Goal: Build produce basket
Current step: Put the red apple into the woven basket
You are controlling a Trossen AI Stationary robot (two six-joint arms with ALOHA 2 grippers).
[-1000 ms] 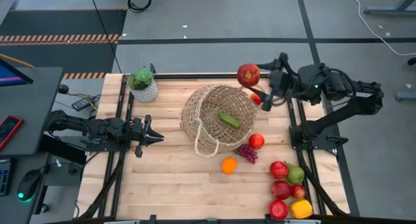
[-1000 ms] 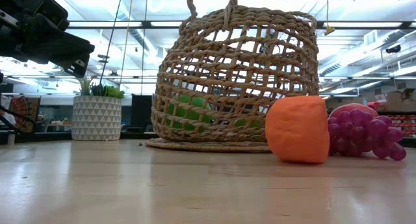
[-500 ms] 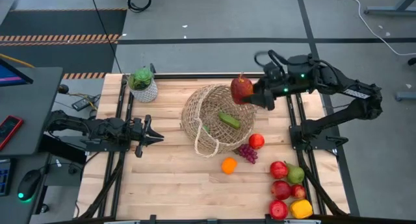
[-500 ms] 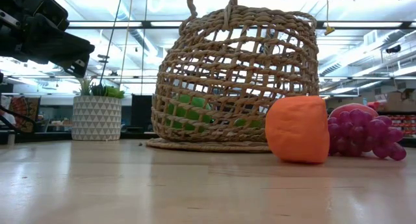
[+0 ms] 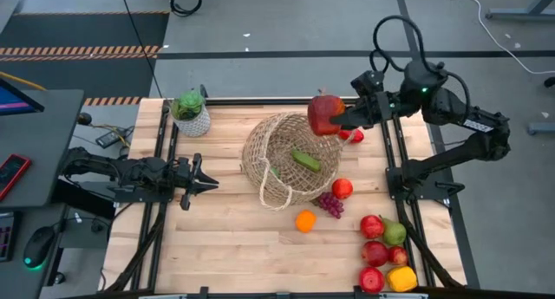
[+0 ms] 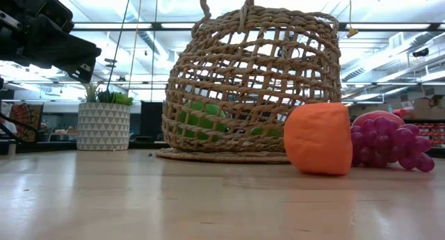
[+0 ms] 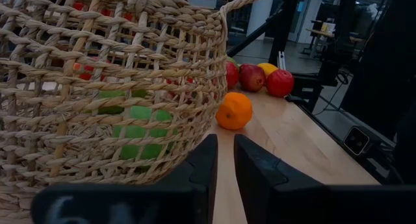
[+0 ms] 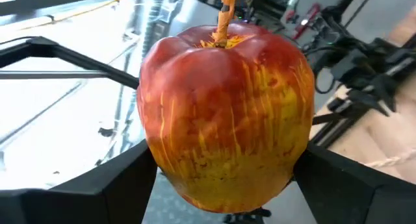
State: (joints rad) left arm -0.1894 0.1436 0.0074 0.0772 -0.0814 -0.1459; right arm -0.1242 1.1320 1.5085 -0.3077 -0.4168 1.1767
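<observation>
- Over on the left side of the worktop [image 5: 217,247], the left gripper [image 5: 206,183] lay low and level, its jaws slightly apart with nothing between them, pointing toward the basket [image 5: 290,159].
- A small white pot with a green plant [image 5: 191,113] stood at the far left corner, well apart from everything else.
- The basket sat near the middle of the worktop, a cucumber [image 5: 304,159] lying inside it; through the weave, the left wrist view showed green pieces [image 7: 133,130] at its bottom.
- Just in front of the basket on the near side lay an orange [image 5: 304,220], with purple grapes [image 5: 331,204] beside it and a red fruit [image 5: 342,188] close against the basket's right side.
- Above the basket's far right rim hung a red apple [image 5: 324,114], streaked yellow and stem up in the right wrist view [image 8: 224,113].
- The right gripper [image 5: 342,119] had its jaws clamped on that apple from both sides, the arm reaching in from the right edge.
- A small red piece [image 5: 354,135] lay on the worktop just under the right gripper.
- At the near right corner sat a cluster of red apples [image 5: 374,238], a pear [image 5: 395,233] and a yellow pepper [image 5: 402,278], touching one another.
</observation>
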